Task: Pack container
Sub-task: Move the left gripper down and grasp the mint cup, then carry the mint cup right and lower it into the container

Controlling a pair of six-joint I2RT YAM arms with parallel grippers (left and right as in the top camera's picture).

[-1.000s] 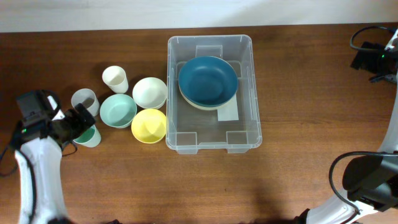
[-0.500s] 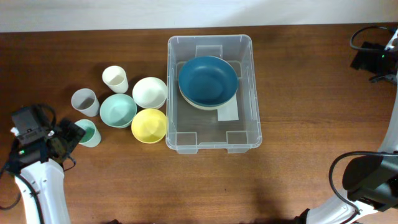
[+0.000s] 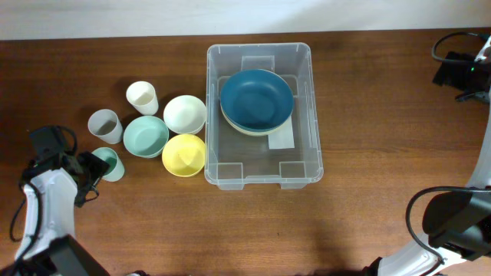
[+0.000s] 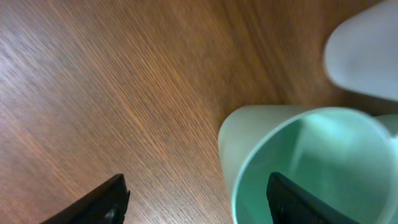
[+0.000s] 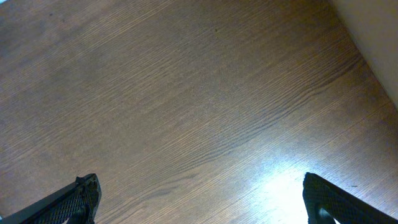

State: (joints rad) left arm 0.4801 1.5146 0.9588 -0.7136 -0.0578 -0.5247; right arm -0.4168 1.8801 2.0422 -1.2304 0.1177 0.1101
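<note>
Container: large clear plastic rectangular bin point(image 3: 212, 115), upright and open-topped on the dark brown wooden counter point(image 3: 368, 192), in the middle of the overhead view.
Inside the container: a deep blue round bowl point(image 3: 257, 98) sits nested in a paler bowl point(image 3: 249, 132), of which only the near rim shows. Both fill the far half. A white rectangular label point(image 3: 282, 140) lies on the base, its far edge under the bowls.
Just left of the container: a white round bowl point(image 3: 184, 113) and, nearer the front, a yellow round bowl point(image 3: 184, 154) close against the left wall.
Farther left of the container: a mint round bowl point(image 3: 146, 136), a white cup point(image 3: 142, 97) and a translucent grey cup point(image 3: 104, 125), all upright.
Farthest left of the container: a mint green plastic cup point(image 3: 110, 163), mouth up, just in front of the grey cup.
Left hand point(image 4: 199, 199): on the cup's side away from the container. It is spread across the cup's wall, one finger outside and one over the mouth, not clamped.
In the way: the mint bowl and the yellow bowl lie between the mint green cup and the container's left wall.
Right hand point(image 5: 202, 202): well off to the container's right, released, fingers wide apart over bare wood.
</note>
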